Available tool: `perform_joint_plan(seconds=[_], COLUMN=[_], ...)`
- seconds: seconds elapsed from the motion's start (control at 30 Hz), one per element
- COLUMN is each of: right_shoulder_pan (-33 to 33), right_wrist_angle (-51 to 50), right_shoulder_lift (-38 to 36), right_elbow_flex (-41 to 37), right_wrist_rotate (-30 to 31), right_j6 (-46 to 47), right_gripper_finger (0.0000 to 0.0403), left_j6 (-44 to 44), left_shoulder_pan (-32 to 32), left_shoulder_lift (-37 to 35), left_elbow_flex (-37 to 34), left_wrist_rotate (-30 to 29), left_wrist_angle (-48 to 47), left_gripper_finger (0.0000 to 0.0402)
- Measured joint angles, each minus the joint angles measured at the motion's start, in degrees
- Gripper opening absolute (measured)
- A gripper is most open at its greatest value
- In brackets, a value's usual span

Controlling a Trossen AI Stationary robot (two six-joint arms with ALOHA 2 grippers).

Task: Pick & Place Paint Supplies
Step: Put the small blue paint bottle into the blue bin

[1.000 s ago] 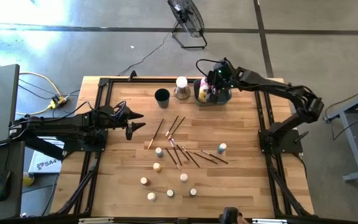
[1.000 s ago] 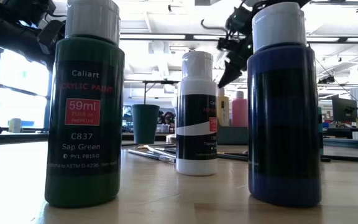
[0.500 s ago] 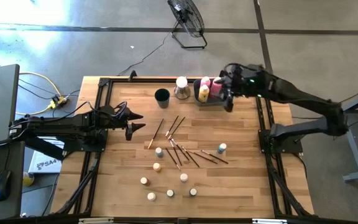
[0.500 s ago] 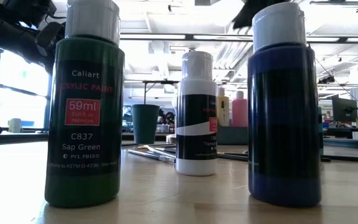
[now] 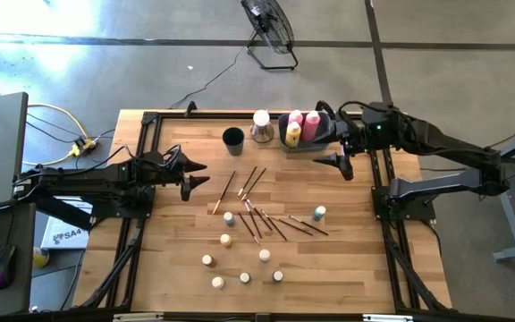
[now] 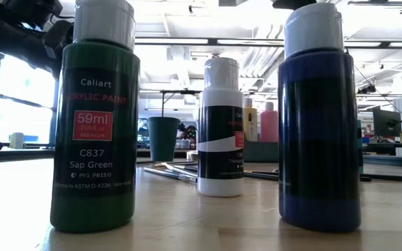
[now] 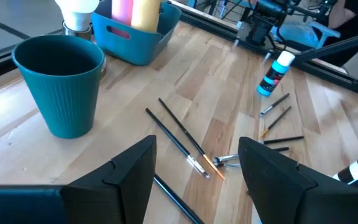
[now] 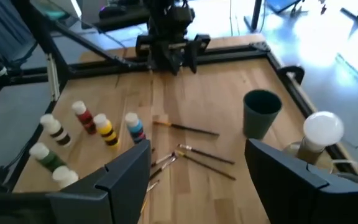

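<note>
Two pink bottles (image 5: 311,125) and a yellow bottle (image 5: 293,134) stand upright inside the blue bin (image 5: 325,136), which sits at the table's far edge. The rest of the supplies are well apart from that bin, nearer the table's front: a loose fan of brushes (image 5: 256,213) lies between the bin and a scatter of small bottles (image 5: 227,240), and one teal bottle (image 5: 319,214) stands alone at the right end of the brushes. A dark cup (image 5: 232,139) and a white bulb-shaped thing (image 5: 261,124) stand just beside the bin on its left.

The right gripper (image 5: 340,161) hangs just off the bin's front right corner, fingers spread and holding nothing. The left gripper (image 5: 193,175) waits well to the bin's left, over the table's left edge, fingers apart and empty too.

The step in hand looks like reaching for the next item. The teal bottle is the likeliest choice: it is the nearest piece on the right arm's side, and it stands clear enough for both fingers to fit around it. The gripper should come straight down over the cap and close on the body below it, so the bottle does not tip. The brushes overlap, so each needs picking singly at a free end.
</note>
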Motion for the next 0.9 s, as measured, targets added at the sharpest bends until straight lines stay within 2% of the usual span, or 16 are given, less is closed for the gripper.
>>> perform_joint_plan(seconds=[0.43, 0.6, 0.9], right_shoulder_pan=[-0.01, -0.03, -0.01], right_wrist_angle=[-8.40, -8.35, -7.87], right_shoulder_lift=[0.00, 0.79, 5.71], right_elbow_flex=[0.00, 0.00, 0.00], right_wrist_rotate=[-0.13, -0.13, -0.04], right_j6=[-4.28, -4.72, -6.95], right_gripper_finger=[0.0254, 0.0254, 0.0254], left_j6=[-1.78, 1.54, 1.77], left_shoulder_pan=[0.00, 0.00, 0.00], left_shoulder_lift=[0.01, 0.01, 0.01], left_elbow_flex=[0.02, 0.00, 0.01], left_wrist_rotate=[-0.04, -0.17, -0.14], left_wrist_angle=[0.01, 0.01, -0.01], left_gripper_finger=[0.0225, 0.0225, 0.0225])
